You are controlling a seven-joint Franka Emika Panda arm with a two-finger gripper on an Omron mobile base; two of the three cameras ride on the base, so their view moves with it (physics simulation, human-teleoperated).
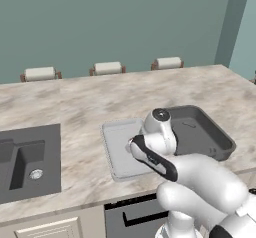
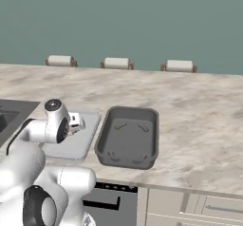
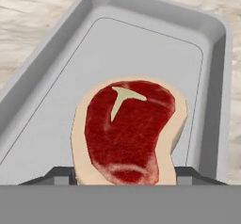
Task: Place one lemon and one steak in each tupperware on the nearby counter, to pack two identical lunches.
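The steak (image 3: 127, 131) is deep red, mottled, with a pale cream fat rim and T-shaped bone, held just above the light grey tupperware (image 3: 214, 77), beside a dark grey one (image 2: 127, 137), on the beige-grey veined marble counter (image 1: 80, 104).

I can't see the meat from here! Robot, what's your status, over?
Pincer shut on steak. Steak over light grey tupperware. Dark tupperware empty. Nothing in the way.

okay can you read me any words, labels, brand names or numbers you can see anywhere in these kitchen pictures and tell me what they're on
None: no readable text anywhere.
The steak bears only a pale T-shaped bone mark, not a letter.
The light grey tupperware, dark grey tupperware and counter are blank.
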